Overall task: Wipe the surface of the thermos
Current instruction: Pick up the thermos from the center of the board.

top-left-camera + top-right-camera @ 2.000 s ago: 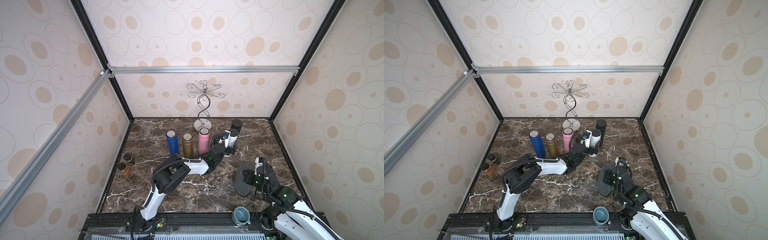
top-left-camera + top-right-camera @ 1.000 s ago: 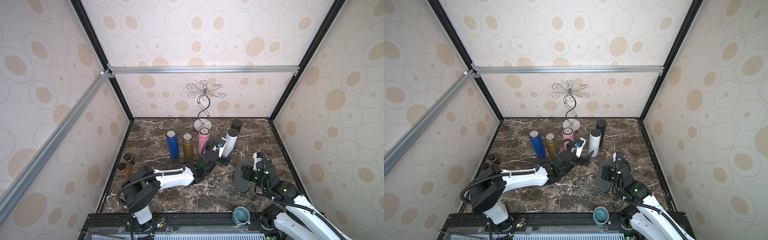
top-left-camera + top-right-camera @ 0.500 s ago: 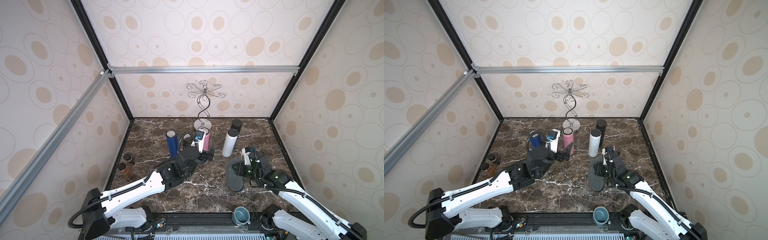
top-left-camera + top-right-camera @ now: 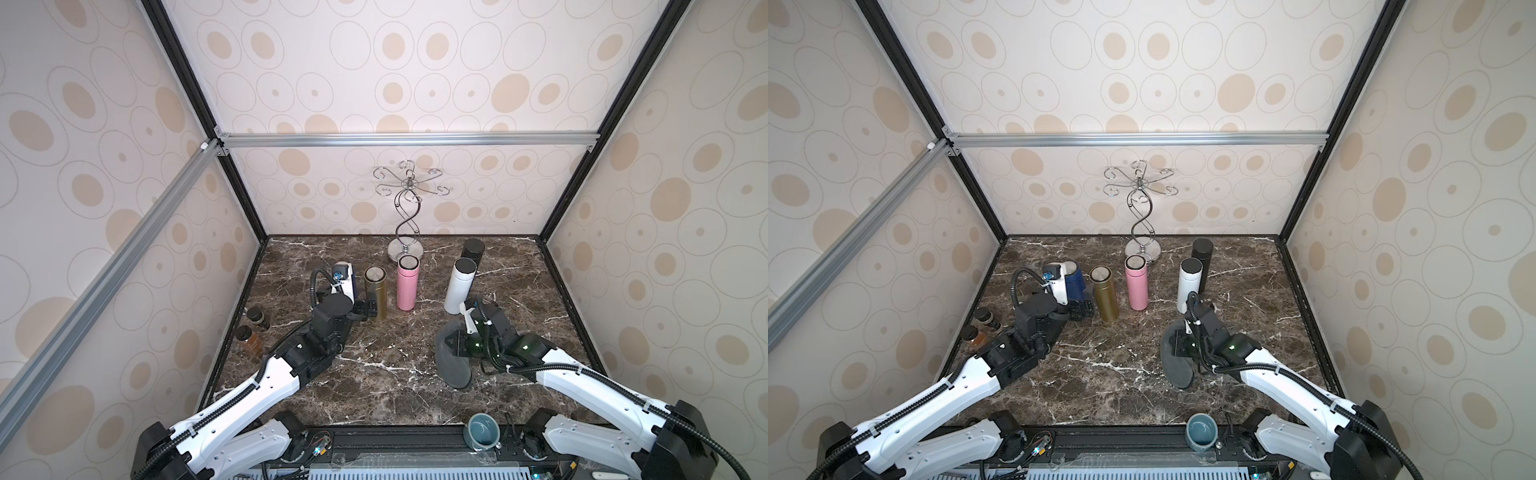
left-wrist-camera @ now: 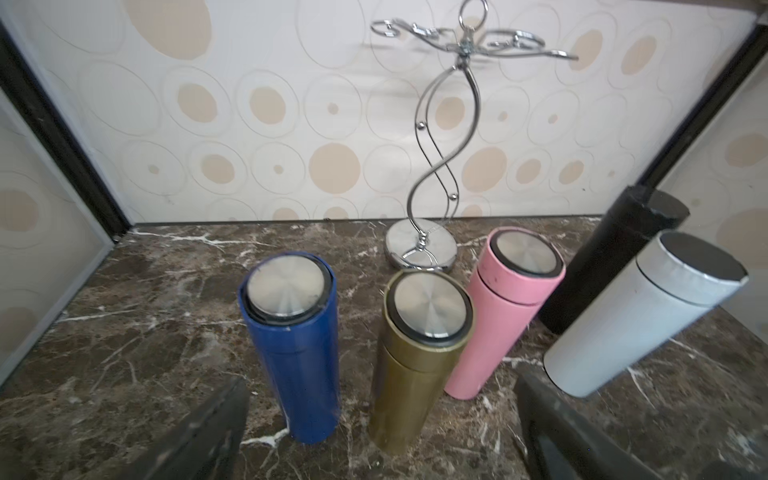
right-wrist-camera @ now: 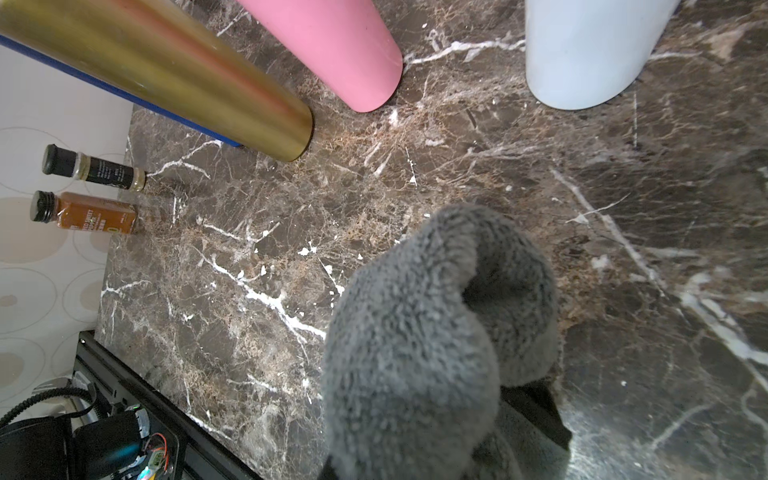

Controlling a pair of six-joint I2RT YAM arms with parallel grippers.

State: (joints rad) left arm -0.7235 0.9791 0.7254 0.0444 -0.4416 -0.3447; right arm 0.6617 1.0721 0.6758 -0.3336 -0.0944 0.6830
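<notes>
Five flasks stand upright toward the back of the bench [image 4: 374, 374], every long axis vertical: from the robot's left, the blue thermos [image 5: 291, 345], gold thermos [image 5: 415, 353], pink thermos [image 5: 498, 316] and white thermos [image 5: 631, 324], with the black thermos [image 5: 602, 257] just behind the white one. The task does not say which one is to be wiped.

The left tool [image 4: 1079, 309] is held high, just in front of the blue and gold flasks, with its jaws wide apart and holding nothing. In the left wrist view its dark fingers [image 5: 199, 436] frame both flasks, so the target could be either. The gold one looks the more centred.

The right tool [image 4: 455, 345] is closed on the grey cloth [image 6: 415, 332], which hangs from it in a bunched fold. In both top views it hovers just in front of the foot of the white thermos, with the pink flask between it and the gold one.

So the left arm is the nearer to the blue and gold pair, while the cloth lies off to their right. If one of those is meant, the likely plan is for the left tool to close on its body from the front. The cloth would then travel leftward past the pink flask and stroke up and down the wall.
</notes>
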